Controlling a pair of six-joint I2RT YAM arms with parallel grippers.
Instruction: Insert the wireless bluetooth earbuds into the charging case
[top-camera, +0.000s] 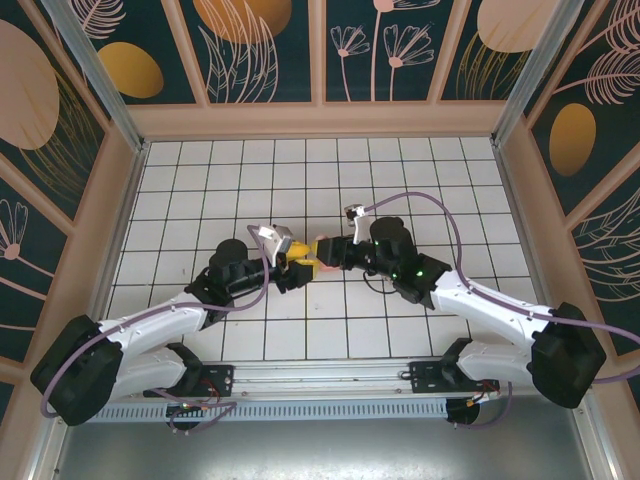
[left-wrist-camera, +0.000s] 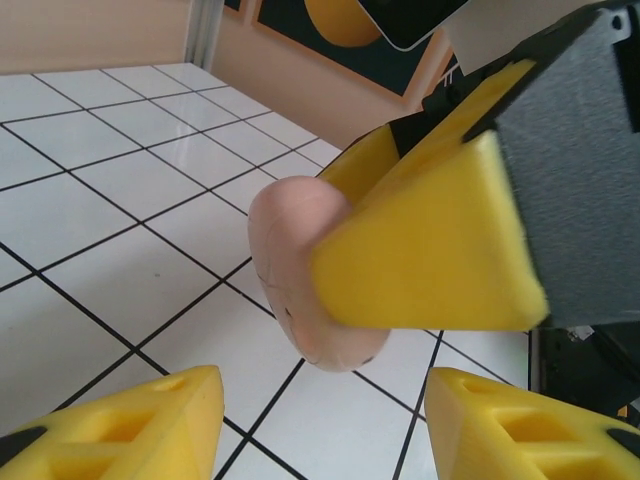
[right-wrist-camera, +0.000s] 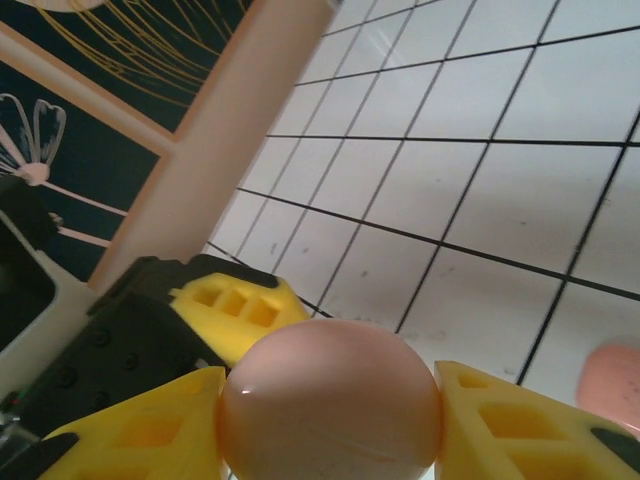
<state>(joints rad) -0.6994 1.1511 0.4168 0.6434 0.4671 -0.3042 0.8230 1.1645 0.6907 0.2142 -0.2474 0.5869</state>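
Observation:
My right gripper (right-wrist-camera: 330, 410) is shut on the charging case (right-wrist-camera: 330, 400), a pale pink round pod with its lid closed, held well above the tiles at the middle of the floor (top-camera: 322, 248). Seen from the left wrist, the case (left-wrist-camera: 290, 260) hangs ahead of my left gripper (left-wrist-camera: 325, 400), half covered by a yellow right finger (left-wrist-camera: 430, 250). The left gripper is open, with bare tile between its fingers, and stands close to the case (top-camera: 297, 262). A salmon-pink piece (right-wrist-camera: 612, 382) lies on a tile, cut off by the frame edge. I cannot tell whether it is one of the earbuds.
The white tiled floor (top-camera: 400, 180) is boxed in by peach-framed walls (top-camera: 320, 118) with dark floral panels. Both arms reach inward from the near rail (top-camera: 320, 385), and their wrists almost touch at the centre.

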